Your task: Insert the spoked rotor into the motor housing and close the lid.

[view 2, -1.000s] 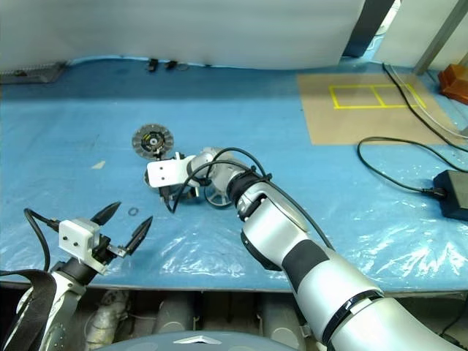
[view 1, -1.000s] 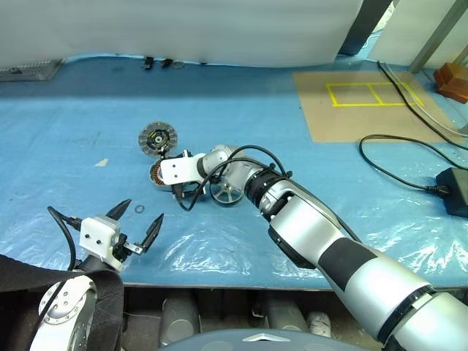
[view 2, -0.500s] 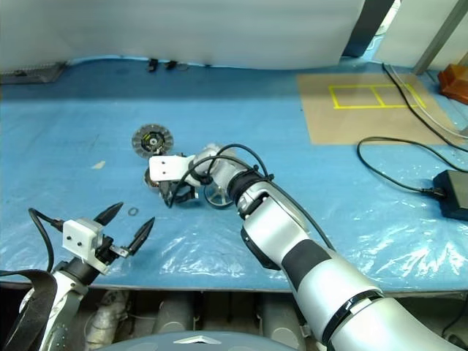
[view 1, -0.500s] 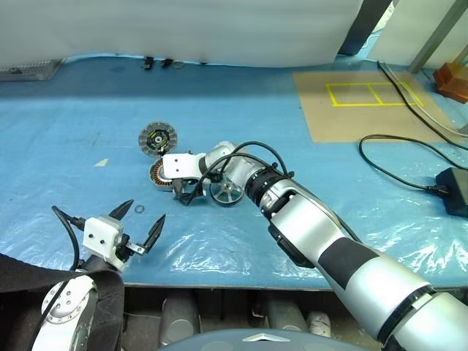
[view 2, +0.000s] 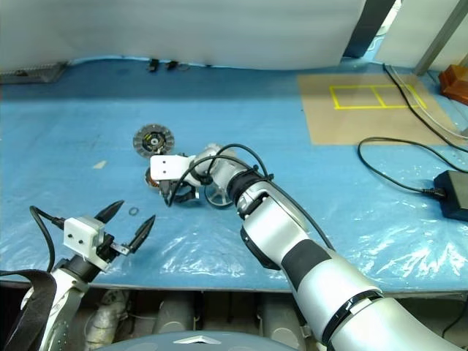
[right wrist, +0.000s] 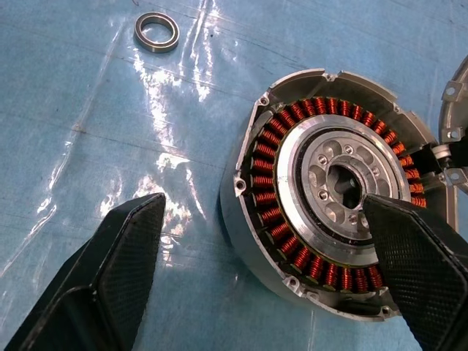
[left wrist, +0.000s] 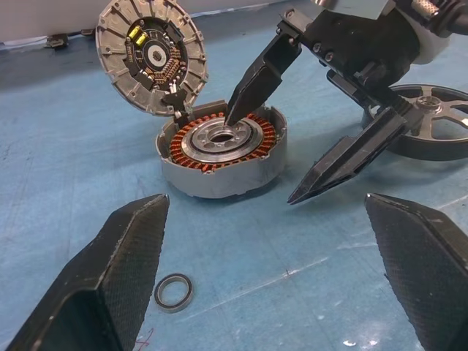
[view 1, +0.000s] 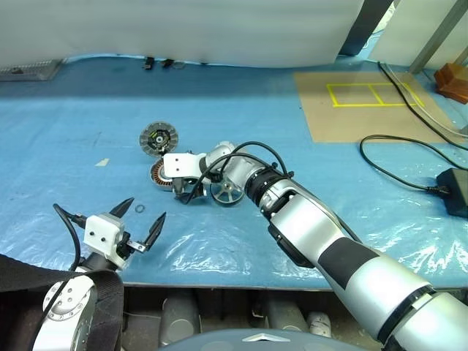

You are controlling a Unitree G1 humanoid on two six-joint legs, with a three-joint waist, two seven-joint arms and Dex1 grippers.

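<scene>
**Right gripper spread over the open motor housing**

Left wrist view: the right gripper (left wrist: 289, 139) hangs with its two black fingers spread wide. One fingertip (left wrist: 235, 110) sits over the central hole of the motor housing (left wrist: 219, 157); whether it actually touches the hub is hard to say from this angle. The other finger reaches down to the blue sheet (left wrist: 88, 146) just beside the housing wall. It pinches nothing.

The housing stands upright with its copper windings exposed. The lid (left wrist: 152, 55) leans tilted against the housing's far rim, its dark ribbed face turned toward the camera. The spoked rotor (left wrist: 431, 121) lies on the sheet just behind the right gripper, near the housing but apart from it.

The left gripper (view 1: 139, 223) hovers near the table's front edge, well apart from the parts, its fingers also spread and empty. A small dark ring (left wrist: 173, 292) lies flat on the sheet between the left gripper and the housing.

On the right side of the table are a brown board (view 1: 365, 102) marked with yellow tape and black cables (view 1: 398, 157).
</scene>
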